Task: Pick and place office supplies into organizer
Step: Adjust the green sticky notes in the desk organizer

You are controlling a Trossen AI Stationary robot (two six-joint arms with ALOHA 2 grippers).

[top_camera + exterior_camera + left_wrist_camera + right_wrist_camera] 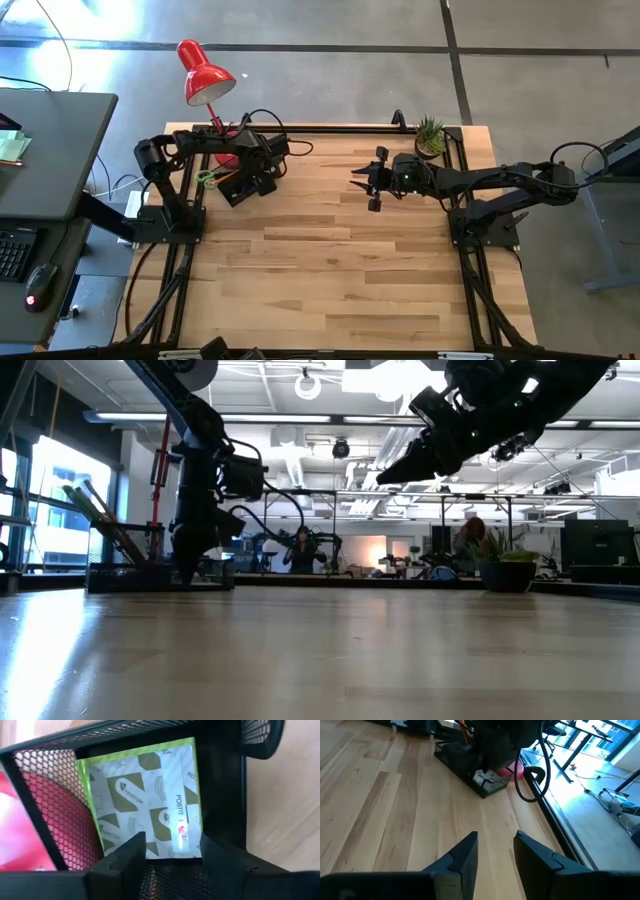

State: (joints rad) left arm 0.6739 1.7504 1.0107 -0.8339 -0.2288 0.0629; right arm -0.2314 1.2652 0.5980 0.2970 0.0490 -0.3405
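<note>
The left gripper (172, 851) has its two dark fingers (132, 852) spread apart with nothing between them, poised directly over the lime-green sticky-note pad (145, 795). The pad, in its clear printed wrapper, lies flat inside a compartment of the black mesh organizer (47, 795), and the fingertips reach just past its near edge. Through the mesh wall beside the pad the red lamp base (20, 835) shows. From above, the left gripper (252, 165) sits over the organizer (240, 185) at the far left of the wooden table (330, 280), just beside the red desk lamp (203, 72), with green-handled scissors (206, 179) to the organizer's left. The right gripper (362, 178) hangs above the far middle of the table, well apart from the organizer, its fingers (465, 855) partly open and empty. A small potted plant (430, 135) stands at the far right.
</note>
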